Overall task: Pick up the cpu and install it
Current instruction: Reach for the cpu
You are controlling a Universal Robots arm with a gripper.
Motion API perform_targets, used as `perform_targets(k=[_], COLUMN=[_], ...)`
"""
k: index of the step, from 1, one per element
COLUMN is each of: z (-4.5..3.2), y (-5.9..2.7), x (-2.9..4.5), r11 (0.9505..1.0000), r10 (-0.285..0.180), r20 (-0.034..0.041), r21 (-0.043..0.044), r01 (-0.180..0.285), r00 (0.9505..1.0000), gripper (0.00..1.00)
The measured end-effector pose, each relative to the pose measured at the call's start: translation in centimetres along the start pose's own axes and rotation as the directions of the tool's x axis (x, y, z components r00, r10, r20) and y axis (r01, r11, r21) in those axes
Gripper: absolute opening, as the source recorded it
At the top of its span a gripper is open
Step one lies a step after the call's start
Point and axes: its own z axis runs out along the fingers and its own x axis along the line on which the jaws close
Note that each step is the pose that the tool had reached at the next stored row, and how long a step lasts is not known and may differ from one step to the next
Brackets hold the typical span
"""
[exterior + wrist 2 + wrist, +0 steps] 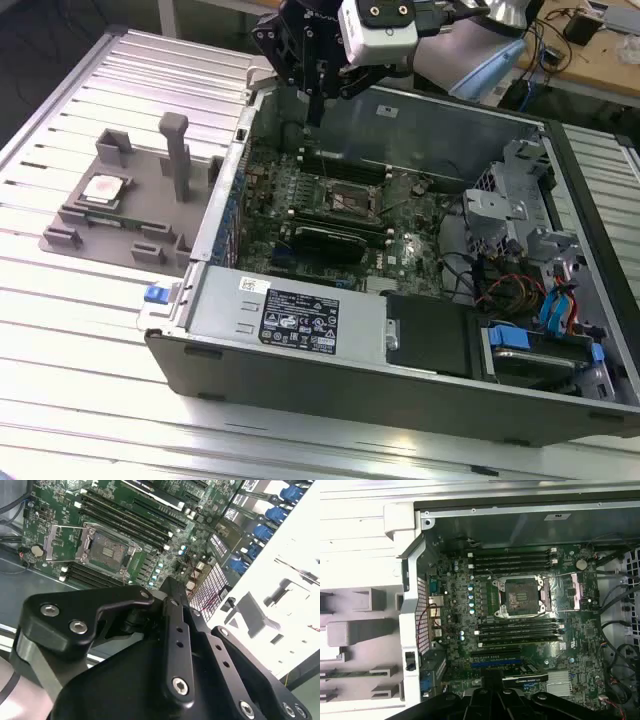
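The cpu [103, 190], a small silvery square chip, lies flat in a recess of the grey holder [125, 215] at the exterior view's left, outside the computer case. My gripper [315, 115] hangs above the case's back wall, well away from the cpu, shut with nothing between its fingers. Both wrist views show its black linkage, with the gripper [170, 586] over the motherboard's edge and the gripper [492, 694] near the card slots. The cpu socket [340, 203] sits in the middle of the green motherboard. The socket [520, 596] stands open and empty; in the second wrist view the socket [107, 550] has its metal frame lifted.
The open computer case [300, 330] lies on a ribbed metal table [70, 330]. Memory slots [512, 559] flank the socket. A drive cage [520, 200] and cables [520, 295] fill the case's right end. A grey upright post [176, 155] rises from the holder.
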Motion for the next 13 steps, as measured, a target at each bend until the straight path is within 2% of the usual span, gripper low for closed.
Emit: perform_targets(k=[7, 13], z=[0.0, -0.01], y=[0.0, 0.07], x=[0.04, 0.71], r11=[1.0, 1.0], r10=[0.0, 0.0], r20=[0.0001, 0.0003], r21=[-0.0001, 0.0], r01=[0.0, 0.0], r00=[1.0, 1.0], gripper=[0.11, 0.11])
